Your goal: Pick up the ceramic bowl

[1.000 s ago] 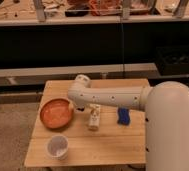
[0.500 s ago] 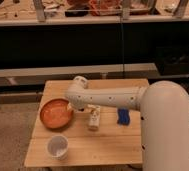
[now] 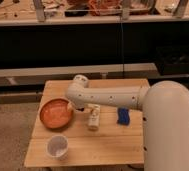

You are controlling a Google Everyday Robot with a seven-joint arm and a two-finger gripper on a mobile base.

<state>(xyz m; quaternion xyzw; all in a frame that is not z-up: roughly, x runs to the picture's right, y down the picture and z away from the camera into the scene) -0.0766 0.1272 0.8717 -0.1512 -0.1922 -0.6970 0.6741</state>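
**Ceramic bowl on the wooden table, gripper at its rim**

The ceramic bowl (image 3: 55, 114) is wide, shallow and round. It is glazed orange-brown, with a darker band along the rim, and is the largest item on the table (image 3: 113, 142). It sits flat on the boards at 9 o'clock from the table's centre, near the left edge. Its inside shows plain glaze only.

A white cup (image 3: 58, 146) stands upright at 6 o'clock from the bowl, close to the front edge and apart from the bowl; its pale inside faces up. A small cream bottle (image 3: 93, 119) stands near the centre, at 3 o'clock from the bowl. Any label on it is too small to read. A blue object (image 3: 123, 116), whose kind cannot be told, stands at 3 o'clock from the bottle.

The white robot arm (image 3: 113, 97) reaches in from 3 o'clock, bends at its elbow and turns down towards the bowl. The gripper (image 3: 71, 105) is mostly hidden under the arm, at the bowl's 2 o'clock rim. Its fingers are spread wide and grasp nothing that can be seen.
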